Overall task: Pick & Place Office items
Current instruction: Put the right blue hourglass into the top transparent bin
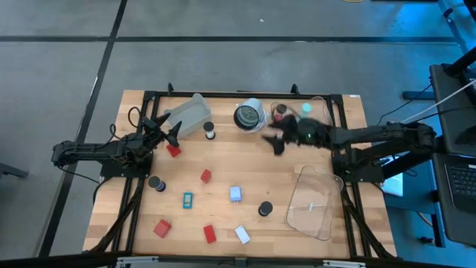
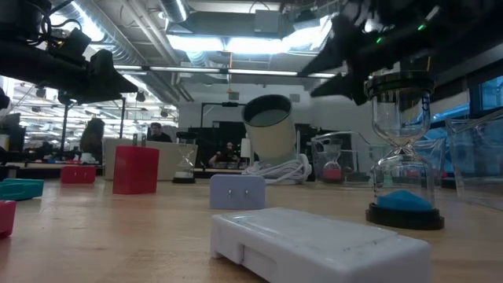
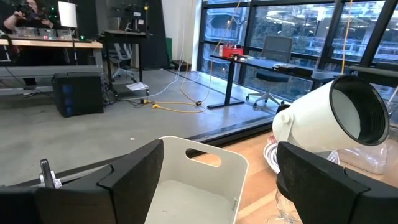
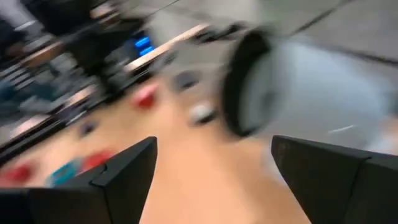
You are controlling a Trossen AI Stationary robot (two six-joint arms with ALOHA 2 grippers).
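- Left gripper [image 1: 165, 131] hangs over the table's left rear part, fingers spread wide with nothing between them; in its own wrist view the two dark fingers [image 3: 130, 180] frame the grey tray [image 1: 190, 115], so it sits just beside that tray; a red block [image 1: 173, 151] lies right under it, nearest to hand.
- Going rightwards from the grey tray: an hourglass, a second red block [image 1: 205, 176], a teal block [image 1: 188, 199], a pale-blue block [image 1: 235, 194], another hourglass; nearer the front edge, two more red blocks [image 1: 162, 227], [image 1: 210, 234] and a white block [image 1: 242, 235]; all loose on the wood, well apart from each other.
- Handling, as I'd judge it: the blocks look stiff and light, unlikely to break; take them across two flat opposite sides from above; the smooth plastic may slip if pinched at a corner; the glass hourglasses could tip or squirt out, so close across the middle.
- White lamp [image 1: 250, 116] lies on its side just right of the grey tray, with a small hourglass [image 1: 209, 132] between them; both could be knocked by a careless sweep.
- Right gripper [image 1: 277, 138] is beyond the lamp, blurred with motion; its fingers stand apart and appear to carry nothing.
- Clear tray [image 1: 312, 201] rests far right of the grey tray, apart from the items.
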